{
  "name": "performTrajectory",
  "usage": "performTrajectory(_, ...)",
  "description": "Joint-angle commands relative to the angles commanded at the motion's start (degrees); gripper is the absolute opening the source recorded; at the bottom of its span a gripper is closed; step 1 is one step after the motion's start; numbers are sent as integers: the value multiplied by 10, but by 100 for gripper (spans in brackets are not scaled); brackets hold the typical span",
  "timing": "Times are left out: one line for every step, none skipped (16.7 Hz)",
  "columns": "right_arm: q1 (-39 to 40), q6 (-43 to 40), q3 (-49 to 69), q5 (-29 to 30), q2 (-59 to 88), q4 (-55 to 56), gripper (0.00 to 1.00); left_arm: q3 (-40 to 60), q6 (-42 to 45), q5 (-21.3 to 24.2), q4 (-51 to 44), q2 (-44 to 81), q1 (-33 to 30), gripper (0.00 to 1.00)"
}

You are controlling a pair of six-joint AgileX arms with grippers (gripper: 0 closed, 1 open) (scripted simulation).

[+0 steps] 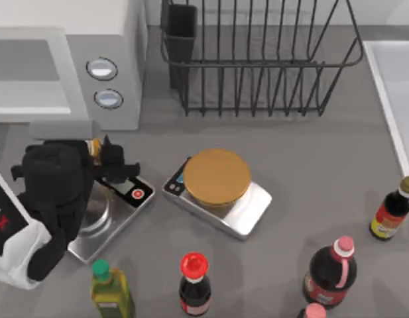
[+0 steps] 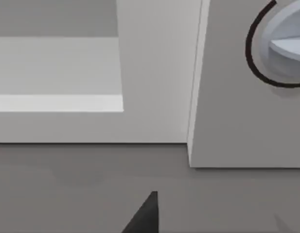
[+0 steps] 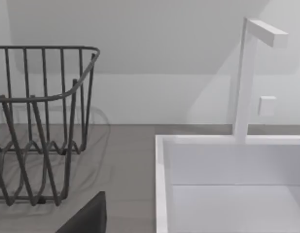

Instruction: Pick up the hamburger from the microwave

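The microwave (image 1: 105, 59) stands at the table's back left, with its grey-white cavity (image 2: 57, 68) open and two round buttons (image 1: 102, 68) on the front panel. My left gripper (image 1: 98, 156) hangs just in front of that panel, above a small scale (image 1: 121, 199). A sliver of the yellow-orange hamburger (image 1: 94, 148) shows between its black fingers, which are shut on it. One dark fingertip (image 2: 145, 218) points at the microwave's front. My right arm is parked off to the right; one of its fingers (image 3: 86, 218) faces the rack and sink.
A larger scale (image 1: 247, 212) carrying a golden-brown disc (image 1: 216, 176) sits mid-table. A black wire dish rack (image 1: 257, 59) stands at the back and a white sink (image 1: 396, 86) at the right. Several bottles (image 1: 194, 281) line the front edge.
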Motion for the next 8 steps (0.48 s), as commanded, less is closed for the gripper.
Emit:
performTrajectory(0,0,0,0,0,0,100,-2,1,3,8,10,1,0)
performTrajectory(0,0,0,0,0,0,100,-3,1,4,11,14,2,0)
performTrajectory(0,0,0,0,0,0,100,-3,1,4,11,14,2,0)
performTrajectory(0,0,0,0,0,0,100,-3,1,4,11,14,2,0)
performTrajectory(0,0,0,0,0,0,100,-3,1,4,11,14,2,0)
performTrajectory(0,0,0,0,0,0,100,-3,1,4,11,14,2,0)
performTrajectory(0,0,0,0,0,0,100,-3,1,4,11,14,2,8)
performTrajectory(0,0,0,0,0,0,100,-3,1,4,11,14,2,15)
